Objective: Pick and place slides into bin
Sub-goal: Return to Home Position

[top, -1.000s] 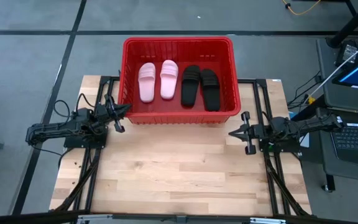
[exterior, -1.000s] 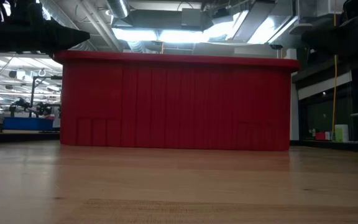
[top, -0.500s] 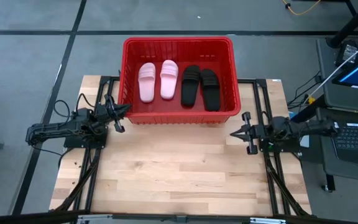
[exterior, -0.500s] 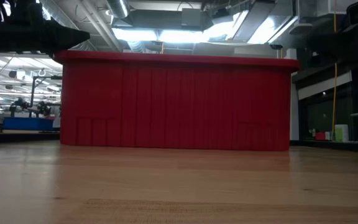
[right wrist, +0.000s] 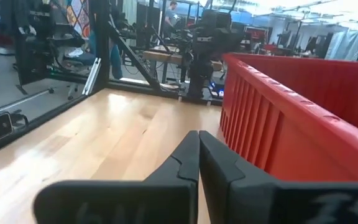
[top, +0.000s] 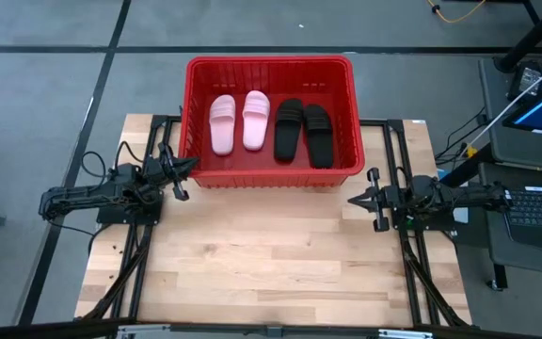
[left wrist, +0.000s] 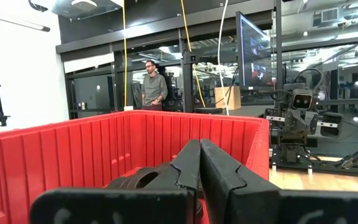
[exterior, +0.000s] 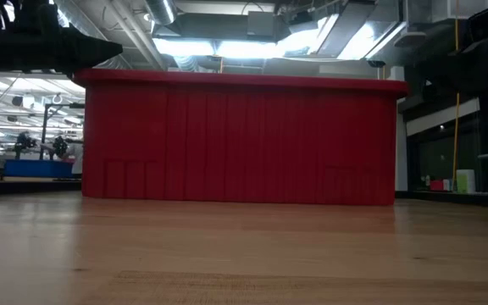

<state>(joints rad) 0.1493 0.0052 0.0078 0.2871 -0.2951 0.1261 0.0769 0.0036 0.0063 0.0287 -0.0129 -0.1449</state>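
The red bin (top: 269, 68) stands at the table's far middle; its near wall fills the low view (exterior: 240, 140). Inside lie two pale pink slides (top: 222, 122) (top: 256, 119) on the left and two black slides (top: 288, 126) (top: 318, 134) on the right, side by side, soles on the floor. My left gripper (top: 193, 165) is shut and empty, level, beside the bin's near left corner. My right gripper (top: 350, 201) is shut and empty, level, just near of the bin's near right corner. Both wrist views show shut fingers (left wrist: 199, 158) (right wrist: 197, 149).
Bare wooden tabletop (top: 271, 254) spreads in front of the bin. A desk with a laptop (top: 539, 113) stands off the table's right. A person (left wrist: 154, 87) stands far off in the room behind the bin.
My right arm has settled a little, its rear part drawing down toward the table's near edge; the gripper stays shut at the same place. Nothing else has moved.
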